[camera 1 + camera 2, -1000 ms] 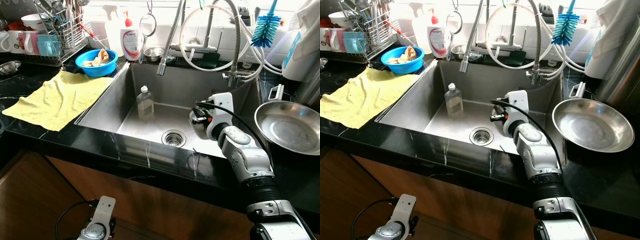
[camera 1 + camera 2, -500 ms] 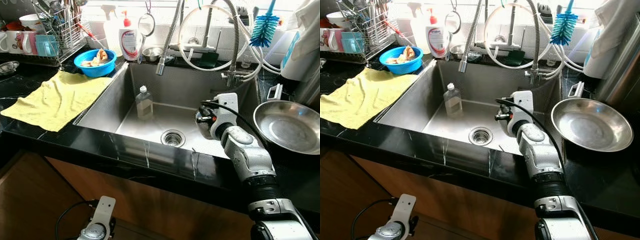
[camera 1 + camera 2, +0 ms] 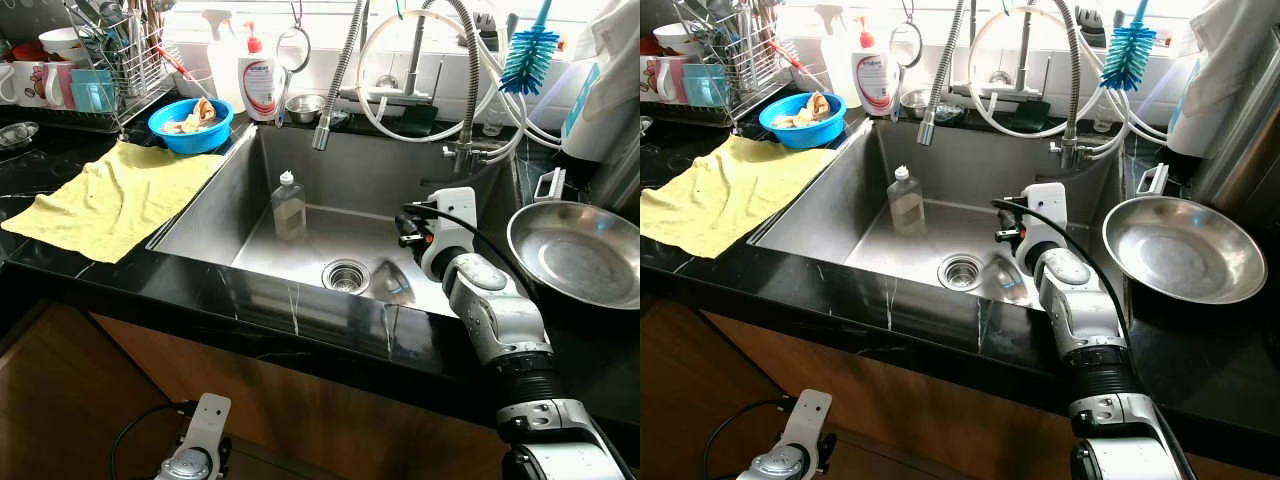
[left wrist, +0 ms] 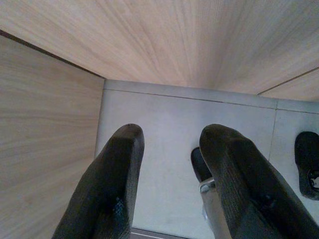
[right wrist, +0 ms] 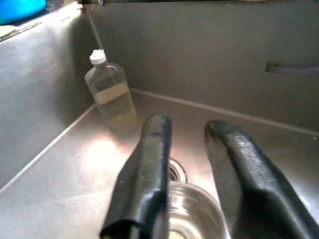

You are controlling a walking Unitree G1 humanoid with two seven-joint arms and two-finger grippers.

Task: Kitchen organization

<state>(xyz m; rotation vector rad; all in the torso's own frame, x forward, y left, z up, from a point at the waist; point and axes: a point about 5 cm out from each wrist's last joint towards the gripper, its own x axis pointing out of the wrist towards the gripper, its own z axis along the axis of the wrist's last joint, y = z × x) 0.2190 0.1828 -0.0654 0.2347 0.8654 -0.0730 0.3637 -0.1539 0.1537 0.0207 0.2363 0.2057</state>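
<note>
So R gripper (image 5: 187, 149) is unclenched above a small steel bowl (image 3: 392, 283) sitting in the sink (image 3: 210, 215) by the drain (image 3: 346, 275); bottle (image 3: 289, 206) + pan (image 3: 575, 255) left, L idle.

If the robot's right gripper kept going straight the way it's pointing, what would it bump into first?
Most likely the sink's wall or floor ahead, past the small steel bowl lying right under the right gripper, beside the drain on the sink floor. The clear bottle stands farther off to one side, so it looks out of that line, though depth is hard to judge.
</note>
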